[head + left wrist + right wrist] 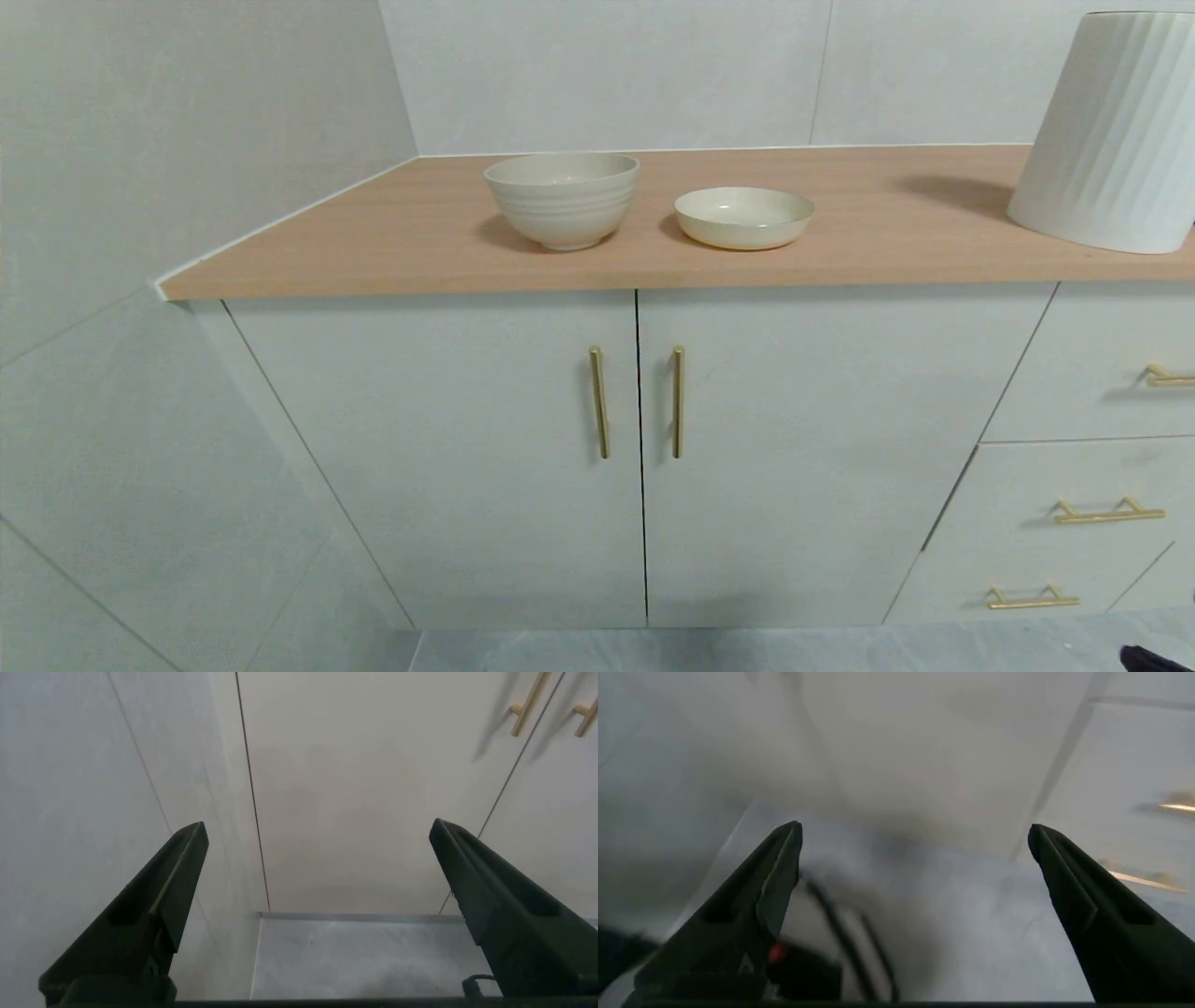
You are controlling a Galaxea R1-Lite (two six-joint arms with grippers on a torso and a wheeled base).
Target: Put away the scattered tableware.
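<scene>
L gripper [318, 831] sat low facing cabinet door [374, 793], fingers wide apart, R gripper [913, 829] low nr floor [952, 924], fingers apart too, bowl [562, 198] & dish [744, 217] stood on counter [887, 233]

- A white ribbed container [1111, 131] stands at the far right of the wooden countertop [392, 233].
- Below, two pale cabinet doors [448, 457] are shut, their upright gold handles [599, 401] side by side.
- Drawers [1083, 364] with gold pulls sit to their right.
</scene>
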